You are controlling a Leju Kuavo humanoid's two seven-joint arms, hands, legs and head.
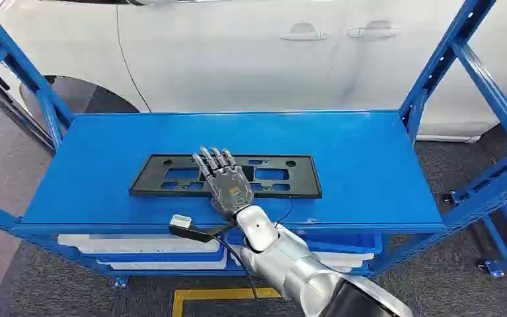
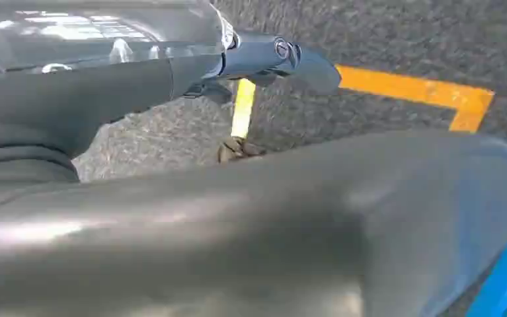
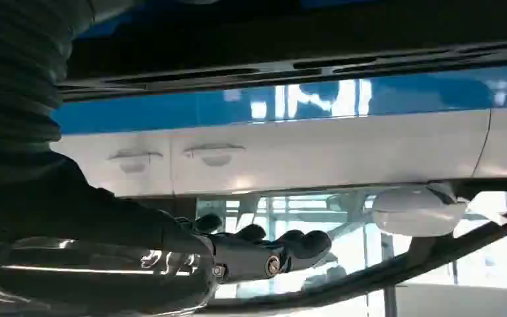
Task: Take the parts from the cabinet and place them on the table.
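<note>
From the head view, you see the right robot hand (image 1: pixel 226 181) spread flat over the black plate frame (image 1: pixel 171 177), which lies across the middle of the blue shelf (image 1: pixel 369 172), likely poised to grasp it. The right wrist view shows its fingers (image 3: pixel 283 247) extended, holding nothing. Your left wrist view faces the floor; the left hand's state can't be told.

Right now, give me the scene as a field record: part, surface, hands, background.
part: black plate frame, lying flat
surface: top shelf of the blue rack
right robot hand: over the middle of the frame, fingers extended and apart, palm down; contact cannot be told
left robot hand: hanging low, over grey floor with a yellow line; state unclear
background: white car behind the rack
</note>
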